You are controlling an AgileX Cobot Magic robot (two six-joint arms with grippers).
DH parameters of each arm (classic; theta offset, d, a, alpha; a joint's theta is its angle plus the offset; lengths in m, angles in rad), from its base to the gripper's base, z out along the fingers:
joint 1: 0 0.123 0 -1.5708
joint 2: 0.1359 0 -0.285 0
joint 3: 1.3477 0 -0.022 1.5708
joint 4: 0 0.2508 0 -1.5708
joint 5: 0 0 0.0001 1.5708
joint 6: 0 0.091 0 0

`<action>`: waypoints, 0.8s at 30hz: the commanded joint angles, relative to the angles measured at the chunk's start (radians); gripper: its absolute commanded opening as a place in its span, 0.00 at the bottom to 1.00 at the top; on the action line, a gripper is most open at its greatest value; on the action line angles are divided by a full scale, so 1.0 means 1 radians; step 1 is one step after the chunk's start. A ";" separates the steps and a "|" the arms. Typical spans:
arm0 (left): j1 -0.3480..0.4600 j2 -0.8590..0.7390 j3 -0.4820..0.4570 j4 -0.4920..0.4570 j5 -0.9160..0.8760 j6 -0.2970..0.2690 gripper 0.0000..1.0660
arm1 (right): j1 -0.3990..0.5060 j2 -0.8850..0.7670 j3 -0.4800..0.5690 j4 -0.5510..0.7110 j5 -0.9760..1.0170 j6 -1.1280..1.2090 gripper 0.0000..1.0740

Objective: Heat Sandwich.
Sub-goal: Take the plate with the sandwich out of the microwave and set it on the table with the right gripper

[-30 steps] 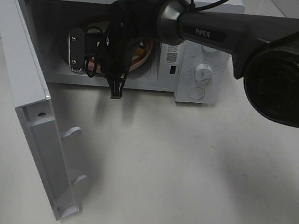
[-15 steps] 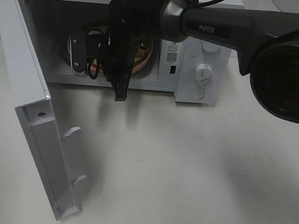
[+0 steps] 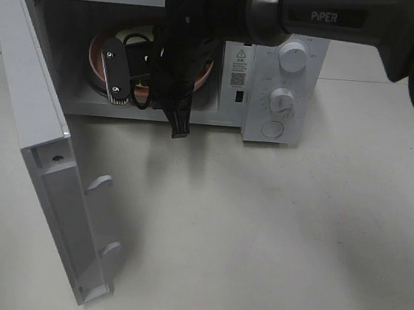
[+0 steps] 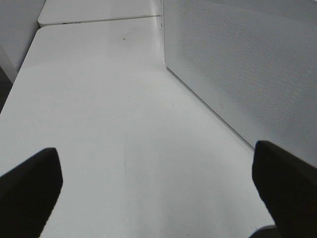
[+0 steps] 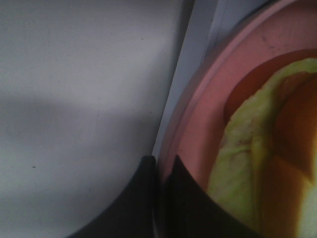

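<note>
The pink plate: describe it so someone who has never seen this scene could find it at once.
Start at the white microwave at the back of the table, its door swung open on the left. Inside the cavity, partly hidden behind the right gripper, sits the pink plate, carrying the sandwich. It is the only round, coloured thing among white and black surfaces.

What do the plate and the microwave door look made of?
Plate: smooth pink, faint sheen, raised rim; looks like plastic or glazed ceramic, can't tell which.
Microwave door: matte white, moulded latch hooks on its edge suggest plastic framing; the left wrist view shows a finely dotted panel, probably perforated metal screen.
</note>
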 commanded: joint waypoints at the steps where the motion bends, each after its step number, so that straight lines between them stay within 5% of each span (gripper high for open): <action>1: 0.002 -0.021 0.004 0.003 -0.005 -0.003 0.93 | 0.000 -0.029 0.015 -0.009 -0.034 -0.014 0.00; 24: 0.002 -0.021 0.004 0.003 -0.005 -0.003 0.93 | 0.004 -0.237 0.334 0.044 -0.147 -0.119 0.00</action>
